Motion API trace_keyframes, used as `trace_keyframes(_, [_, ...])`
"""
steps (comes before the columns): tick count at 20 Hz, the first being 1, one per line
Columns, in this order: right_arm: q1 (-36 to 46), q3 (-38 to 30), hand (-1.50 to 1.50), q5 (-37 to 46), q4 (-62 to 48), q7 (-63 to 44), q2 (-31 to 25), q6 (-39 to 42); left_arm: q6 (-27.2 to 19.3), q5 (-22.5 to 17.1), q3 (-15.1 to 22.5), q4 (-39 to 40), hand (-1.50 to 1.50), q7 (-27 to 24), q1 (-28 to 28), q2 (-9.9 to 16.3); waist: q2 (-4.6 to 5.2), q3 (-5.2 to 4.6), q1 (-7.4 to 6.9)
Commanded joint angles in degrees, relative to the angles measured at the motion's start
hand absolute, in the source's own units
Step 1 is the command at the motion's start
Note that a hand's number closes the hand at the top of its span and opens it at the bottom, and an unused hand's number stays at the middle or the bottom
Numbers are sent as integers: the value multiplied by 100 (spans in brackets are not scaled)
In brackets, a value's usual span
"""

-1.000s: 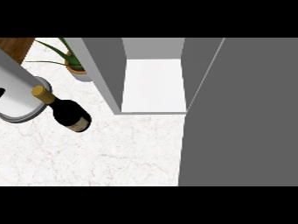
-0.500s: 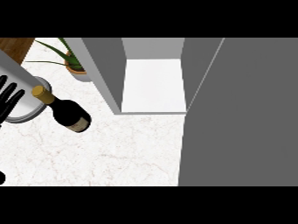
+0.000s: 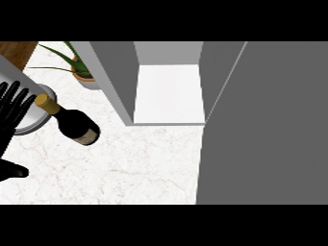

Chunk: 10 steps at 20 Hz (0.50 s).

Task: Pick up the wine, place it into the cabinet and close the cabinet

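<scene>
One head view, looking steeply down.
It faces the white counter from close above, the open cabinet in the middle.

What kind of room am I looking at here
Most likely a kitchen: a white marble-look counter with an open grey cabinet standing on it, a wine bottle standing beside a potted plant, and a strip of wood at the far left.
</scene>
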<state>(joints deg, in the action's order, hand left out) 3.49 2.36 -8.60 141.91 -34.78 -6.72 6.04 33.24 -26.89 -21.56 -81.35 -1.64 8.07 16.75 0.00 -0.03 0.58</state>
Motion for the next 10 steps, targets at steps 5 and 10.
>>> trace_keyframes(5, [-667,57,-150,-424,749,84,174,205,163,598,38,987,-150,-825,266,40,-3,3,8])
trace_keyframes(10, [314,-56,-150,-338,569,-545,80,-215,195,1108,233,1856,-150,-1340,638,13,6,-2,0])
